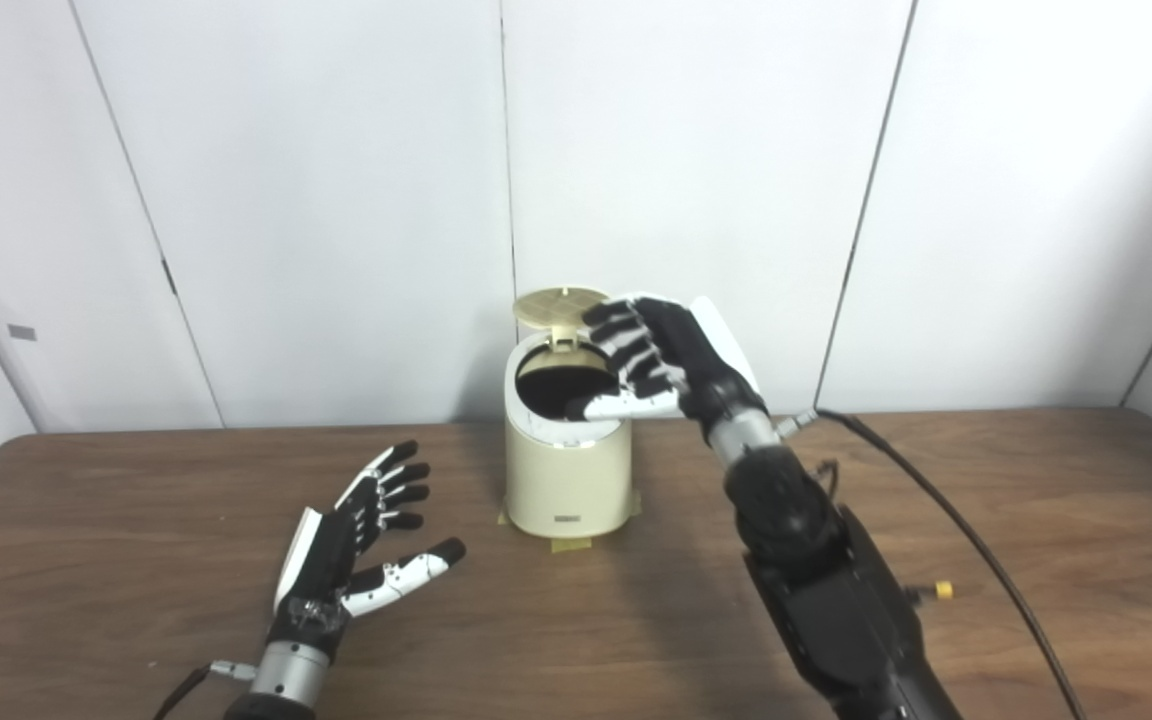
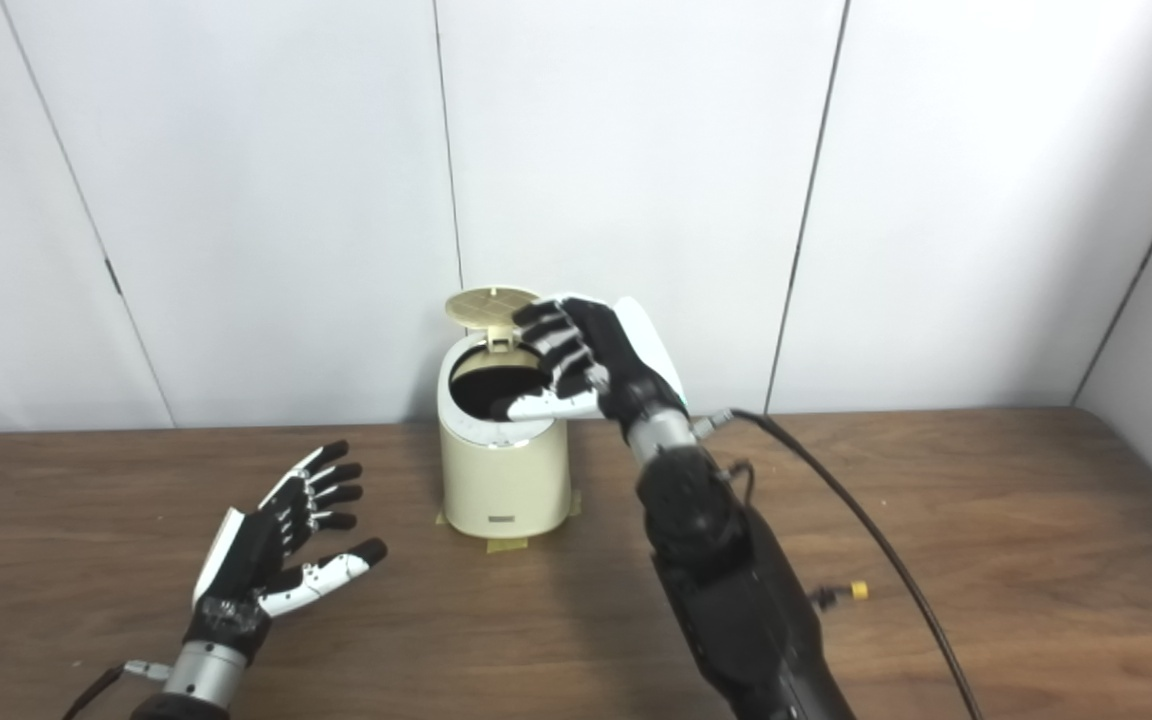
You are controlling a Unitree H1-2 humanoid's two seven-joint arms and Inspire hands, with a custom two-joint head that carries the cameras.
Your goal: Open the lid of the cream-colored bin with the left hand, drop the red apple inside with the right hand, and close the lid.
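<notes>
The cream-colored bin (image 1: 568,480) stands at the middle back of the table with its round lid (image 1: 560,305) raised upright behind the dark opening. My right hand (image 1: 651,360) hovers over the right side of the bin's mouth, fingers curled and empty, thumb reaching across the rim. No red apple shows in either view. My left hand (image 1: 366,540) rests low over the table to the left of the bin, palm facing inward, fingers apart, holding nothing and well apart from the bin.
Yellow tape (image 1: 570,544) marks the bin's base on the brown wooden table (image 1: 136,560). A black cable (image 1: 946,510) runs from the right wrist across the table's right half. White wall panels stand close behind the bin.
</notes>
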